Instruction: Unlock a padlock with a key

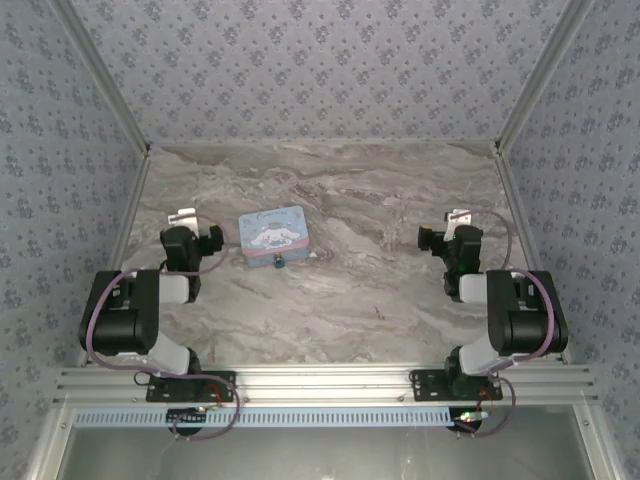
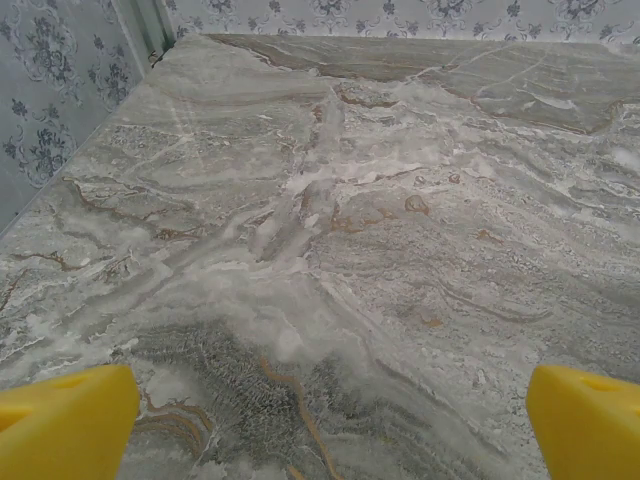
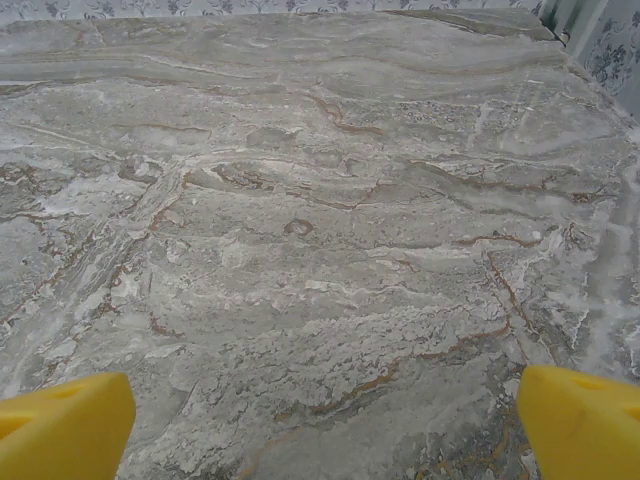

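Note:
A tiny blue-teal padlock point(image 1: 278, 262) hangs at the near edge of a pale blue tin point(image 1: 272, 234) with a cartoon picture, left of the table's middle. The key is out of view. My left gripper point(image 1: 184, 222) hovers just left of the tin. In the left wrist view it point(image 2: 335, 425) stands open, its yellow fingertips point(image 2: 65, 420) wide apart over bare marble. Far off at the right side of the table is my right gripper point(image 1: 455, 226). It point(image 3: 325, 425) is open too, with only marble between its yellow fingertips point(image 3: 580, 420).
The marble-patterned table point(image 1: 360, 290) is boxed in by patterned walls at the back and both sides, with metal posts in the far corners. An aluminium rail point(image 1: 320, 382) carrying both arm bases runs along the near edge.

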Available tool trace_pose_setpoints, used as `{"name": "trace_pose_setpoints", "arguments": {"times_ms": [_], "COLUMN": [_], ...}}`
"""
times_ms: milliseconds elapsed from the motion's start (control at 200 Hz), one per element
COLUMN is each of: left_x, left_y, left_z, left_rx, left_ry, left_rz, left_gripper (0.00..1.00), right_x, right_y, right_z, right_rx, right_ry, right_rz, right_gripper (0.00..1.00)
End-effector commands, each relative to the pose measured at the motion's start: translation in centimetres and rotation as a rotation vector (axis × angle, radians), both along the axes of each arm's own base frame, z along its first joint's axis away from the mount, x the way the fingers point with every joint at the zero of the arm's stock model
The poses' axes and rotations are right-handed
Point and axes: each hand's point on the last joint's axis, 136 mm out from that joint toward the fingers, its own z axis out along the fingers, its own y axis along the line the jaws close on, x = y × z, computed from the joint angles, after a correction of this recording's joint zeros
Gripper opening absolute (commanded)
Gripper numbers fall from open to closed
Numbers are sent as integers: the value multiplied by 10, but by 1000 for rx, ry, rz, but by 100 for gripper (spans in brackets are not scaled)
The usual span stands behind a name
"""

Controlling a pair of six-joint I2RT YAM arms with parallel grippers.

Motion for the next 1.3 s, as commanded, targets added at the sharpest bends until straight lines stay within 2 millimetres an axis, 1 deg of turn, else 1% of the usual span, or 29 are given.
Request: {"name": "trace_pose_setpoints", "arguments": {"times_ms": [0,590,700,775,839,944,1014,1079,1109,1194,1244,1294], "left_x": [1,1,0,-5,-13,-23,-29,-36,-39,-46,-52,-58], "left_y": [2,2,3,9,13,12,5,0,-3,-17,-23,-32], "left_z": [1,1,4,17,31,57,73,87,93,106,110,113], "left_rx": [-2,-5,-5,-3,-1,-31,-88,-176,-219,-336,-390,-443], "left_ry": [-4,-3,-11,-32,-54,-77,-71,-59,-50,-40,-30,-23], "left_rz": [14,14,18,55,81,84,66,69,68,28,16,-7], "left_gripper": [99,100,99,99,100,99,99,99,99,99,100,99], "right_x": [2,2,2,2,3,-1,-8,-15,-18,-29,-35,-43], "right_y": [-1,-1,-1,1,5,6,3,3,5,15,22,29], "right_z": [1,0,1,5,15,27,34,39,45,52,61,65], "right_rx": [-19,-8,-4,5,11,38,68,111,128,164,181,209], "right_ry": [-4,0,-3,-6,4,37,47,62,63,106,111,129], "right_rz": [-6,0,2,16,48,43,8,-15,-16,-6,8,18], "right_gripper": [100,100,100,100,100,100,100,100,100,100,100,100]}}
